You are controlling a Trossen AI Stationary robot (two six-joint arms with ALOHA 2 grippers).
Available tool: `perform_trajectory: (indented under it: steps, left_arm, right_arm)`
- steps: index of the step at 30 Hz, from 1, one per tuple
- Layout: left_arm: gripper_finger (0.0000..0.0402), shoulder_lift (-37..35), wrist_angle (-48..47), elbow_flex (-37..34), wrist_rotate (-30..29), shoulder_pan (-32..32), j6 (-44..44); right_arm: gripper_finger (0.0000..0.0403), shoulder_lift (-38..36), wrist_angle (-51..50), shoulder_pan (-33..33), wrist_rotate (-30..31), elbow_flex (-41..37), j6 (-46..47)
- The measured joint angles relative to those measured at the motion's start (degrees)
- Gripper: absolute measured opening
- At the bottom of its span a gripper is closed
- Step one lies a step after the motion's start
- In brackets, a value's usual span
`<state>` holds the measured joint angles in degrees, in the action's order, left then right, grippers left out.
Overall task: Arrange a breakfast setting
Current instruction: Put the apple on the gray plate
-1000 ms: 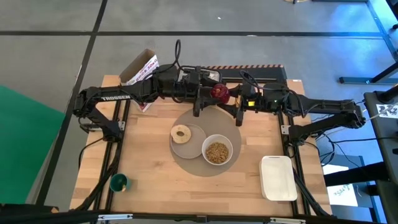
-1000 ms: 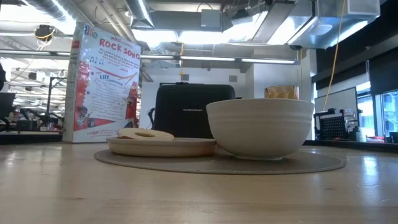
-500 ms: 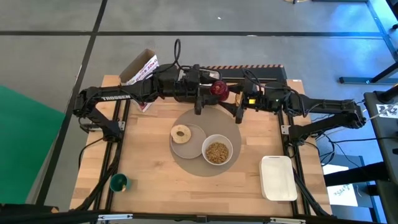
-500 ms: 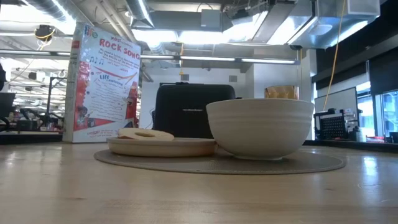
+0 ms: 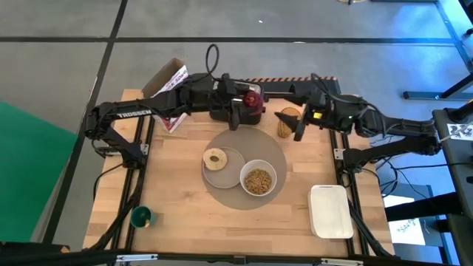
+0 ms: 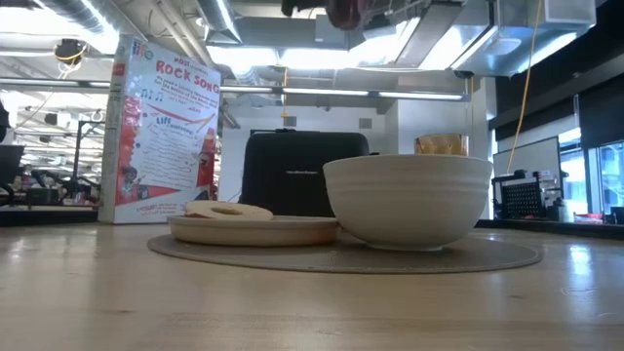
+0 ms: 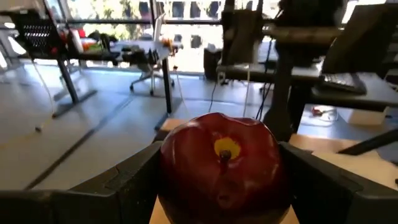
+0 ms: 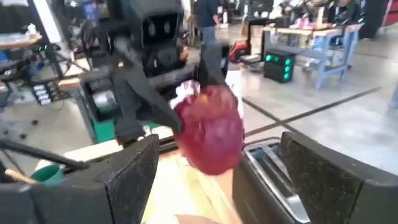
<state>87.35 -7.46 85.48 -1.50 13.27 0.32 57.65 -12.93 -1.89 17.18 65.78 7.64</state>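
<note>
Wooden tabletop (image 5: 170, 170) with 2 dark arms reaching in from the left and right sides, grey floor around it. 1 large round grey mat (image 5: 275, 159) sits mid-tabletop. 1 white rectangular tray (image 5: 330, 210) at the near right corner, well apart from the mat. 1 black toaster-like box (image 6: 302, 174) behind the mat in the low view, 1 printed carton (image 6: 166, 132) standing to its left.

On the mat: 1 small grey plate (image 5: 229, 168) on the left side carrying 1 ring-shaped bread (image 5: 215, 157), and 1 white bowl (image 5: 259, 178) just beside the plate on the right, filled with brownish cereal.

Left tool (image 5: 240, 109) is up off the tabletop at the far edge of the mat, clenched on 1 red apple (image 5: 252, 100); left wrist view shows the apple (image 7: 224, 168) stem toward the camera, 1 finger on each side of it. Low view has the apple (image 6: 353, 12) at the top edge, above the bowl (image 6: 408, 200).

Right tool (image 5: 294, 122) is released, jaws spread, near the apple on its right, apart from it; right wrist view sees the apple (image 8: 210, 129) held by the other arm. 1 amber translucent cup (image 5: 287, 121) stands on the tabletop next to the right tool, off the mat. 1 small green cup (image 5: 140, 216) at the near left corner.
</note>
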Motion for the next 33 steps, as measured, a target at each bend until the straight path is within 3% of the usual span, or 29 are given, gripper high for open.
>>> perform_trajectory:
  steps: [9,19,33]
  left_arm:
    - [0.0289,-0.02,1.11,-11.8,4.02,0.9,-6.72]
    - [0.0289,0.0,7.65,-25.38,3.5,-5.49,-12.15]
    - [0.0289,0.0,31.99,-47.96,-6.79,-14.71,-16.42]
  right_arm:
    - [0.0324,-4.38,-7.04,0.02,1.8,0.0,5.49]
    - [0.0324,-4.14,-10.4,0.0,1.82,-0.02,7.76]
    - [0.0324,-3.29,-11.84,0.0,1.92,-0.07,8.67]
